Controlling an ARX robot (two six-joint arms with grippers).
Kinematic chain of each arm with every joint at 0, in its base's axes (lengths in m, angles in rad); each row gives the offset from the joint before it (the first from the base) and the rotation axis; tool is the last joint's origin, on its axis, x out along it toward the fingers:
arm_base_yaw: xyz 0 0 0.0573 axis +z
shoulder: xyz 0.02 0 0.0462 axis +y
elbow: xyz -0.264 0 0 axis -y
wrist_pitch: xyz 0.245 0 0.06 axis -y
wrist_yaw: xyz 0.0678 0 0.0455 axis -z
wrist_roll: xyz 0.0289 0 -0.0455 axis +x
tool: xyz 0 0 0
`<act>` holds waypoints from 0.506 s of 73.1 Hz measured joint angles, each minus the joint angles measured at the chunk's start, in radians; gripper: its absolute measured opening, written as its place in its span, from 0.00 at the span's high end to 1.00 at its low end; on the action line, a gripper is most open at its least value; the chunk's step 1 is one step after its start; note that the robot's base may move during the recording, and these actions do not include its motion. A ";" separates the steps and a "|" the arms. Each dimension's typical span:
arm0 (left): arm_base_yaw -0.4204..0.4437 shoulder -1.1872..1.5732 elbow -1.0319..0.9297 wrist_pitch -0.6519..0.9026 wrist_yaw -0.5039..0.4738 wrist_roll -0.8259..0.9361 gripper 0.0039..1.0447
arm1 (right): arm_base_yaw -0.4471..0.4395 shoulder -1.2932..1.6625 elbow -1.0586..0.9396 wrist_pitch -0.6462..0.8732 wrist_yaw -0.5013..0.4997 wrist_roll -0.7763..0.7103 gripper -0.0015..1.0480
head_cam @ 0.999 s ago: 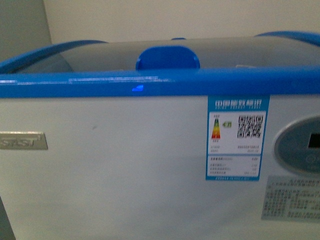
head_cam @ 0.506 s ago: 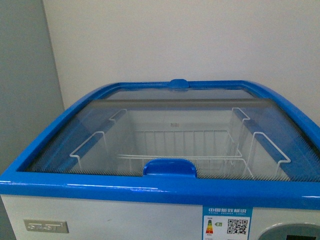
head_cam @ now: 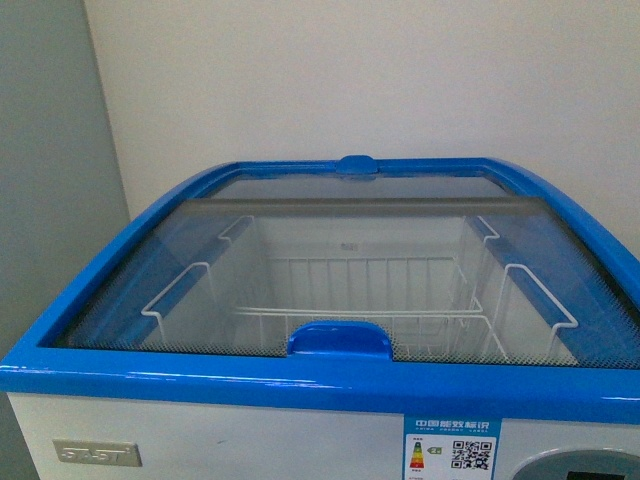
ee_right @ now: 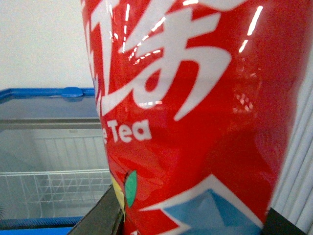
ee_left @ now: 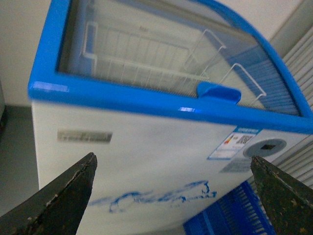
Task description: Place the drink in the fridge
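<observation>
The fridge (head_cam: 200, 440) is a white chest freezer with a blue top rim, right in front of me in the front view. Its curved glass lids look shut, with a blue handle (head_cam: 340, 338) at the near edge and white wire baskets (head_cam: 350, 300) under the glass. Neither arm shows in the front view. My left gripper (ee_left: 173, 196) is open and empty, facing the fridge's front wall (ee_left: 146, 161) and its blue decal (ee_left: 156, 196). My right gripper (ee_right: 186, 220) is shut on the drink (ee_right: 195, 122), whose red label fills the right wrist view; the fridge top (ee_right: 49, 147) lies behind it.
A grey wall (head_cam: 50, 150) stands left of the fridge and a white wall (head_cam: 400, 80) behind it. An energy label (head_cam: 450, 448) and a round control panel (head_cam: 580, 465) are on the fridge front. A blue crate (ee_left: 230, 215) sits on the floor by the fridge.
The front view has risen from the fridge's front wall and rim to look down onto the glass lids and baskets. In the last half second it barely shifted.
</observation>
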 joint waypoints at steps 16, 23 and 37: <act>-0.240 0.336 0.224 0.227 -0.049 0.397 0.08 | 0.000 0.000 0.000 0.000 0.003 0.000 0.64; -0.346 0.508 0.345 0.204 -0.033 0.724 0.08 | 0.000 0.000 0.000 0.000 0.003 0.000 0.64; -0.408 0.673 0.479 0.037 -0.020 1.109 0.08 | 0.000 0.000 0.000 0.000 0.003 0.000 0.64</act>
